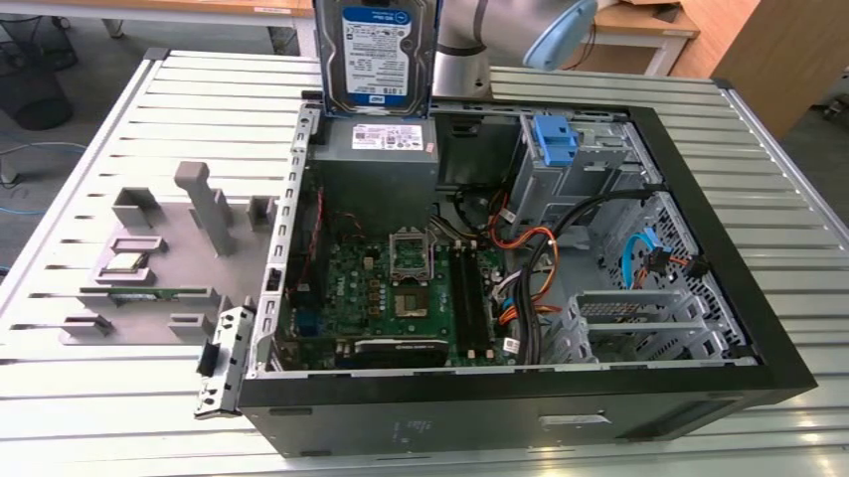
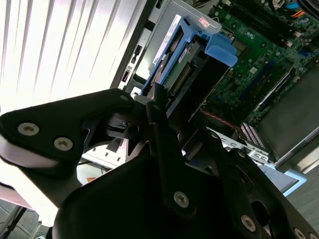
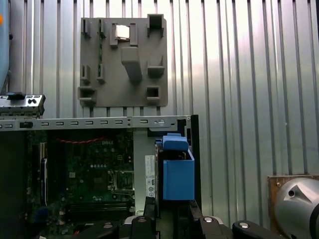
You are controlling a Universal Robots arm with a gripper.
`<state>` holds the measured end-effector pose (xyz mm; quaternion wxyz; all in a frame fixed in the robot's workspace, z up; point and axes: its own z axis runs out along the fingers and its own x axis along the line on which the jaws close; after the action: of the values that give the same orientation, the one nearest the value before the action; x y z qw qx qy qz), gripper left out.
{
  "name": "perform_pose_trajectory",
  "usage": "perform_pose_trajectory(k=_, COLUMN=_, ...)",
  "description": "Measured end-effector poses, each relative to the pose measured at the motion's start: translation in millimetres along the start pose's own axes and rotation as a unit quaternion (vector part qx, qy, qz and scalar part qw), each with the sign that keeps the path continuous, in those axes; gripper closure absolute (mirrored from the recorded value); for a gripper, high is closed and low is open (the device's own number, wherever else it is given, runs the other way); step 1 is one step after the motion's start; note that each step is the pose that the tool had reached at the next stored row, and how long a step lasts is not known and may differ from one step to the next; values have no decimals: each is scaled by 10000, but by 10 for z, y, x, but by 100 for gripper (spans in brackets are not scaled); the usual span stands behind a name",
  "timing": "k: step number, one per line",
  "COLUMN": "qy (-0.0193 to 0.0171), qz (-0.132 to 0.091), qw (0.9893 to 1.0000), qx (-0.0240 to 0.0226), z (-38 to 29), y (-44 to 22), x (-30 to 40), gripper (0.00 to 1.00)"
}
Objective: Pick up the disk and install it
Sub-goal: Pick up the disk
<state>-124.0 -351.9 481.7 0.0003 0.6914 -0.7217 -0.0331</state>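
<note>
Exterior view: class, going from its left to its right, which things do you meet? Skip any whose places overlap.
Grey parts holder → disk, held upright → blue bracket → blue cable.

The white-and-blue label on my disk (image 1: 377,55) carries print too small to read. So do the sticker (image 1: 380,137) on the power supply (image 1: 378,171) and the motherboard (image 3: 89,174) lettering.

Open computer case (image 1: 531,388) lies beside grey fixture plate (image 1: 170,260).
</note>
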Motion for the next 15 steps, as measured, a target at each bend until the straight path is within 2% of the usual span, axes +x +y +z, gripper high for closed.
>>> perform_pose_trajectory(k=15, qy=-1, qz=0, qw=10000, qx=0, z=-1, y=-23, x=-2, gripper=65)
